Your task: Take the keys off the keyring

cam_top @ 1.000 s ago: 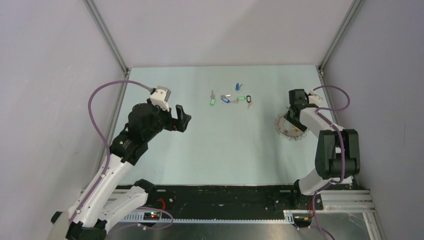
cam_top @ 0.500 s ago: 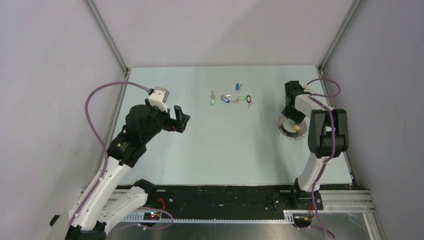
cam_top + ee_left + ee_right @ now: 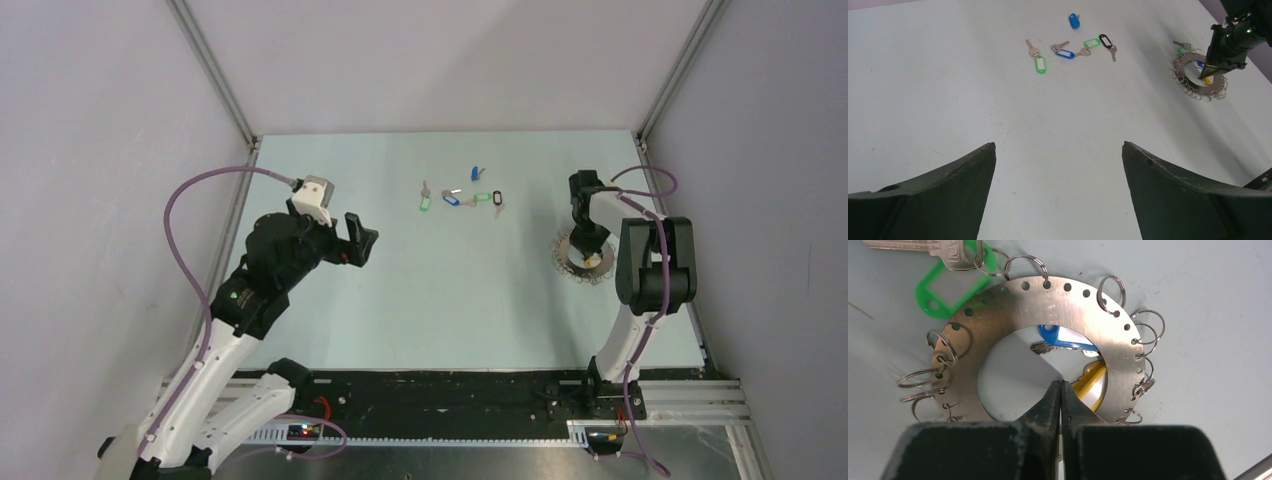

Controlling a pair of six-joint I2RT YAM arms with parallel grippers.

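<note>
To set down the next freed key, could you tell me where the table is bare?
Bare: the wide stretch of table between the left gripper and the keyring, down to the near edge. Crowded: the loose keys at the far middle, and the keyring under the right gripper.

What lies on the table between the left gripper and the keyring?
Only bare table between left gripper and keyring, in the top view; the loose keys lie farther back.

A: Where do the keys [image 3: 462,199] lie?
B: Near the tabletop's [image 3: 450,300] far edge, about midway along it.
A: And the keyring [image 3: 1013,310]?
B: Flat by the right edge, the right claw [image 3: 1061,390] over its hole; the left claw [image 3: 362,237] hangs nearer the left edge
</note>
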